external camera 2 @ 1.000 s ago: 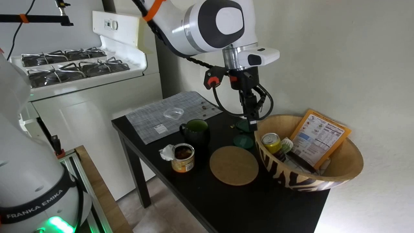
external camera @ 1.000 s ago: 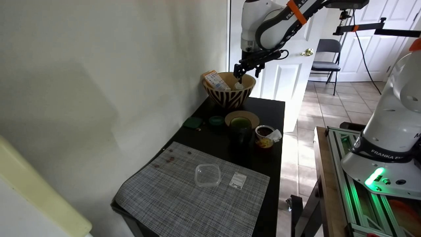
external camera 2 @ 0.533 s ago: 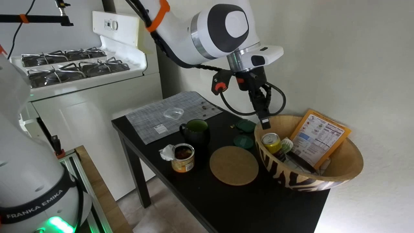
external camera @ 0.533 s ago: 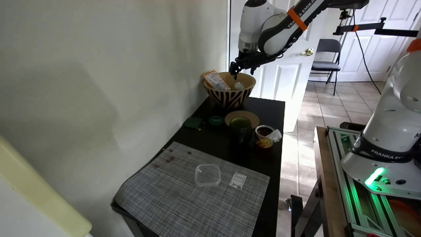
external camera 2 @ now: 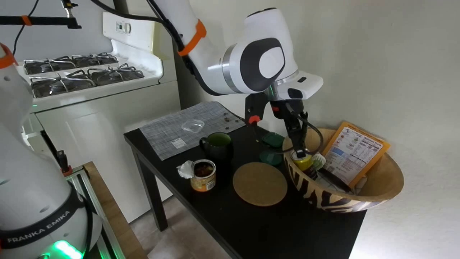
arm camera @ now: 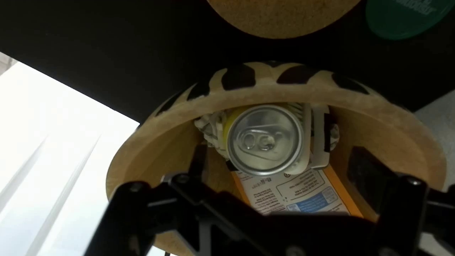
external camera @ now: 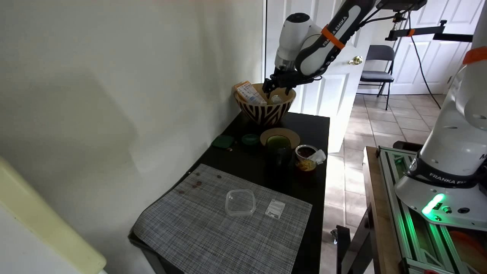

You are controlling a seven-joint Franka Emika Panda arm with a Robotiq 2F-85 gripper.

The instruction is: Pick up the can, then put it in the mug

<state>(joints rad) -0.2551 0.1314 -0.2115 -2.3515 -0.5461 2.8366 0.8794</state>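
The can (arm camera: 265, 140) is yellow with a silver pull-tab top. It stands inside the zigzag-patterned bowl and also shows in both exterior views (external camera 2: 303, 163) (external camera: 276, 99). My gripper (arm camera: 282, 163) is open and empty above the bowl, its fingers well apart. In the wrist view the can's top lies between the fingers' lines but beyond their tips and nearer the left one. In an exterior view a fingertip (external camera 2: 300, 153) overlaps the can's top; I cannot tell whether they touch. The dark green mug (external camera 2: 220, 153) stands upright on the black table, also seen here (external camera: 278, 154).
The bowl (external camera 2: 334, 203) also holds an orange-edged packet (external camera 2: 354, 153), a green-and-white brush head (external camera 2: 318, 160) and a dark handle beside the can. An opened tin (external camera 2: 203, 181) with peeled foil stands near the mug. A round cork mat (external camera 2: 260, 184) and green lids (external camera 2: 270, 157) lie between.
The arm first moved toward the bowl and rose slightly, then came down, so the fingers are now lower and at the can's top. The can and mug have not moved.
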